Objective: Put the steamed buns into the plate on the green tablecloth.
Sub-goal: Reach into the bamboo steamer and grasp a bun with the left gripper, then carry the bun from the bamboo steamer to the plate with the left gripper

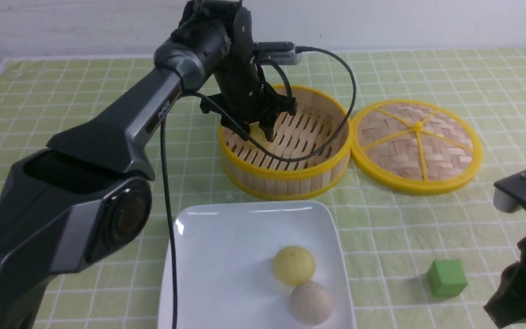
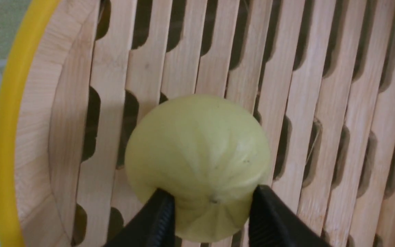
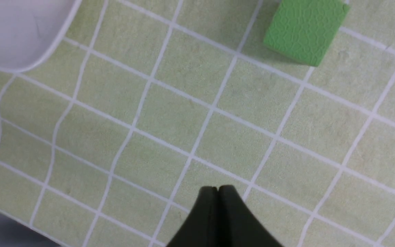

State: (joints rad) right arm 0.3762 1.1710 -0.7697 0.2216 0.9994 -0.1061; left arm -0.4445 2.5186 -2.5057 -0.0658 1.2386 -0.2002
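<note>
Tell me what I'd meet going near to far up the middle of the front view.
From the near edge: grey-beige bun → first yellow bun, both on the plate → steamer basket, where the left pincer is shut on the second yellow bun.

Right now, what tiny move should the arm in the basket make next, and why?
Probably lift straight up. The left jaws seem to pinch the yellow steamed bun on both sides, low inside the bamboo steamer basket; it must clear the yellow rim before going to the white plate.
</note>
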